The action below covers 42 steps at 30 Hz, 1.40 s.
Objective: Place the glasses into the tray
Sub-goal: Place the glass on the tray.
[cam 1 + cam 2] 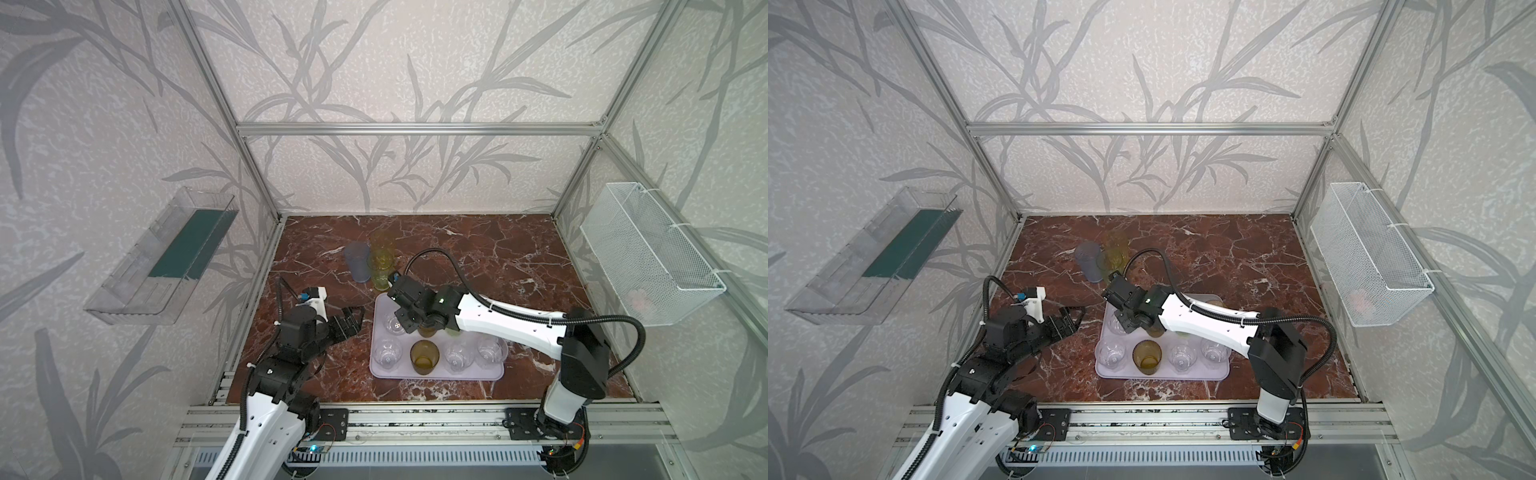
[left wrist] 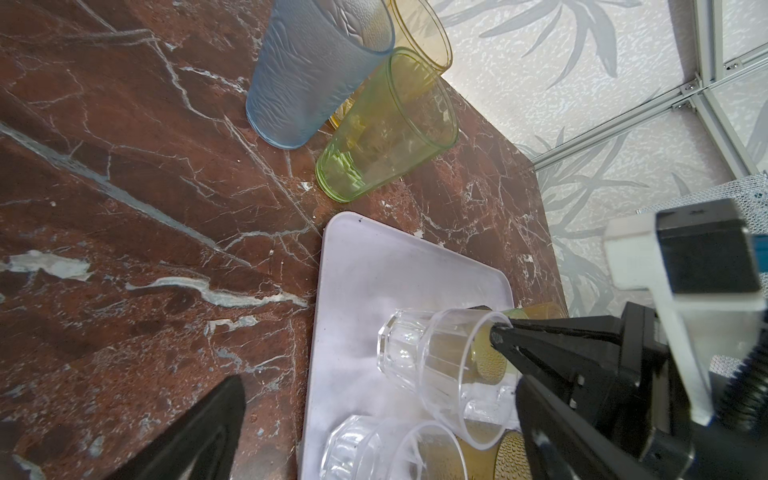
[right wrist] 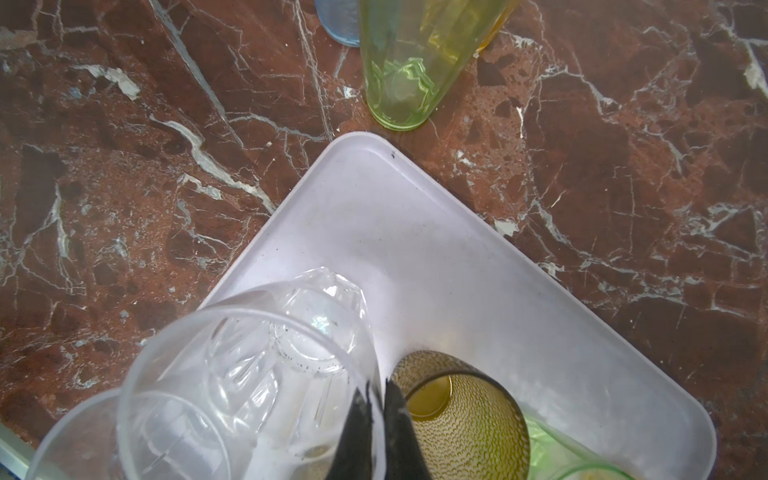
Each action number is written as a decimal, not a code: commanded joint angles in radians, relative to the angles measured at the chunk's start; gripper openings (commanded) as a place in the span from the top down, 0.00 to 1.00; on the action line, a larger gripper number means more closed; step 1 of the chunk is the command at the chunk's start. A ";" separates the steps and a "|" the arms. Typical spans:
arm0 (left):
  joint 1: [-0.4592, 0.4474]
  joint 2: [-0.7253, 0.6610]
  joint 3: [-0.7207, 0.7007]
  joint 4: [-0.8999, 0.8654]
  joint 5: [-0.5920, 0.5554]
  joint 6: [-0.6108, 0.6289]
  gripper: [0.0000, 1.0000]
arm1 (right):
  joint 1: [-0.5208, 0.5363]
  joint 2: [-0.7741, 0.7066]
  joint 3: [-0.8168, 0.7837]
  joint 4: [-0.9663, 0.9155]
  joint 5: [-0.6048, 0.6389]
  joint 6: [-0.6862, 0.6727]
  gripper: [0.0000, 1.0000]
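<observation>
Right fingers [image 3: 363, 432]: pinched shut on the rim of a clear glass [image 3: 249, 374], one finger inside the wall and one outside; a rim grip makes sense, since close neighbours leave little room to span the body
Clear glass: mouth up over the tray [image 3: 436, 249], at the left end of the row behind the near one, just beside an amber glass [image 3: 461, 419]; I cannot tell whether its base rests on the tray floor or hangs just above it
Left fingers [image 1: 351, 320]: spread wide and empty, over the bench [image 1: 519, 257] just left of the tray, likely parked aside so the right arm has the tray to itself
Tray: on the near half of the bench, within reach of both arms; its near row holds one clear glass, a second amber glass [image 1: 424, 356] and two more clear ones, upright and spaced apart; the row behind is partly hidden under the right arm
Not yet in: blue glass [image 2: 311, 75], green glass [image 2: 386, 124] and yellow glass [image 2: 424, 33], all tall, clustered upright on the bench beyond the tray's far left corner, the green one nearest it
Bare spot: the tray's far left corner, just beside that cluster, so probably room for a tall one
Step in hand: by my reading, setting the clear glass down, with release next
Risk: letting go before the base sits flat could tip it onto the amber glass
</observation>
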 commanded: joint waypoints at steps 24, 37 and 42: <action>0.004 -0.002 0.015 -0.012 -0.009 0.019 0.01 | -0.061 0.148 0.166 -0.126 -0.085 0.025 0.49; 0.003 0.061 0.073 -0.012 -0.021 0.024 0.01 | -0.115 -0.032 0.163 0.004 -0.184 -0.017 0.08; 0.004 0.057 0.108 -0.001 -0.045 0.021 0.01 | -0.187 -0.038 0.212 0.012 -0.247 -0.018 0.08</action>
